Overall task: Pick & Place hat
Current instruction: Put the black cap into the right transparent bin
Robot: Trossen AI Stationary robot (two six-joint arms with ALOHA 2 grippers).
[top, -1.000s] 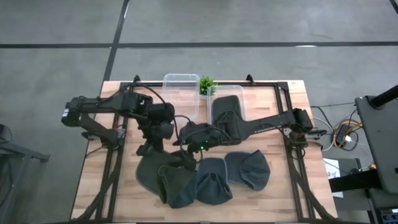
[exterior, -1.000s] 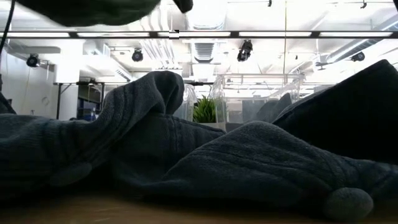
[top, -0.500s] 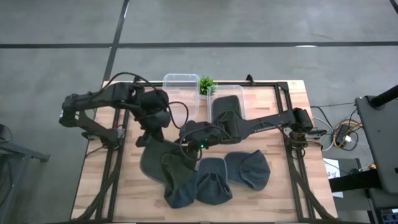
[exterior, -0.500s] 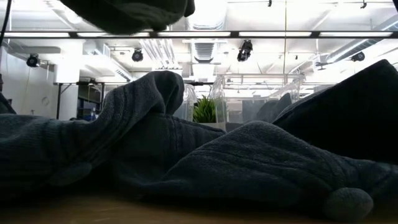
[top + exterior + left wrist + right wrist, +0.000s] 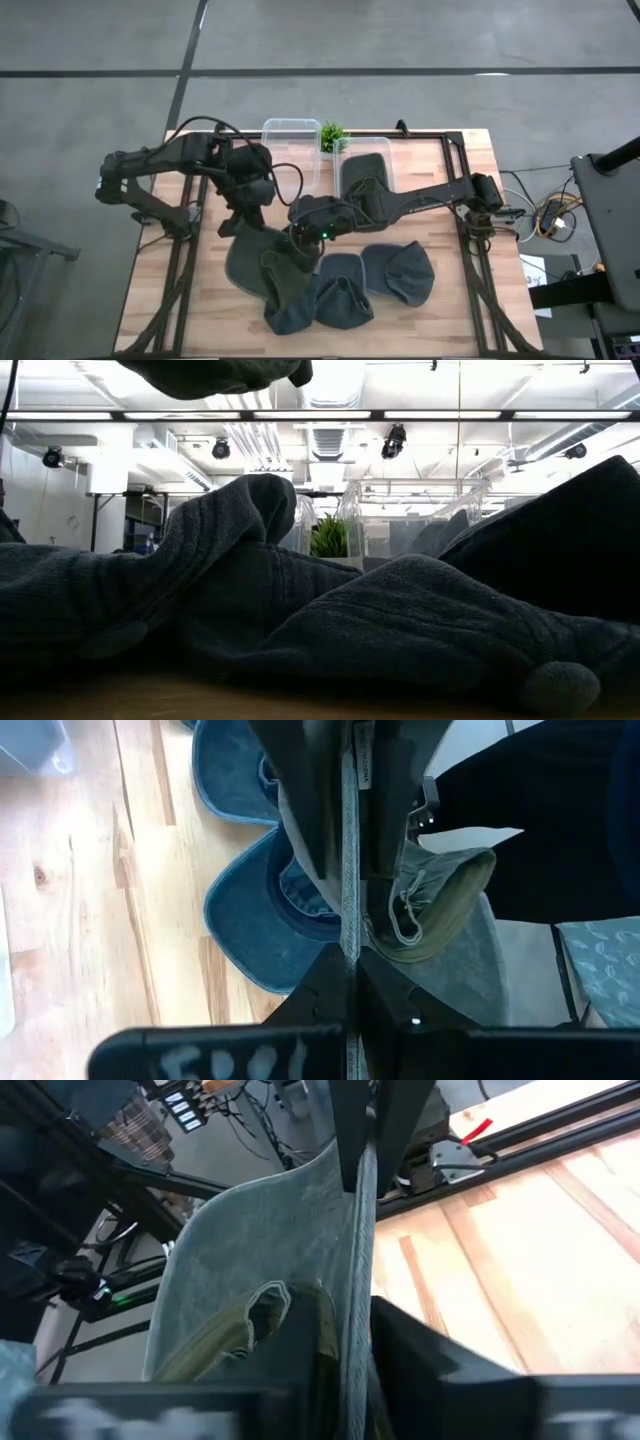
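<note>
An olive-green hat (image 5: 268,272) hangs between both grippers above the table's near-left part; in the low view its underside (image 5: 210,374) shows at the top edge. My left gripper (image 5: 243,228) (image 5: 350,958) is shut on it from the left. My right gripper (image 5: 303,236) (image 5: 347,1315) is shut on it from the right. Three blue-grey hats (image 5: 342,292) (image 5: 402,272) (image 5: 290,318) lie on the table below and right of it, and fill the low view (image 5: 300,600). Another dark hat (image 5: 368,168) lies in the right clear bin. My left gripper pinches a thin edge of the olive hat's brim (image 5: 349,910) between its two fingers, which lie along the edge. The hat is lifted clear, and its crown with the lining (image 5: 430,910) hangs to one side of the fingers. My right gripper pinches the same hat by its brim edge (image 5: 362,1230) between both fingers, coming from the table's right side. The brim stands on edge and curves away from the fingers; the olive lining (image 5: 250,1330) shows beside them.
Two clear bins (image 5: 290,140) (image 5: 348,160) stand at the far edge with a small green plant (image 5: 332,134) between them. A black frame rail (image 5: 462,200) runs around the table. Bare wood shows at the right (image 5: 440,230) and near-left (image 5: 200,310).
My left gripper has risen and drawn a little toward the far edge, staying shut. The olive hat has come up with it: its left part, already off the table, now hangs higher over the blue-grey hats. My right gripper has kept its hold.
</note>
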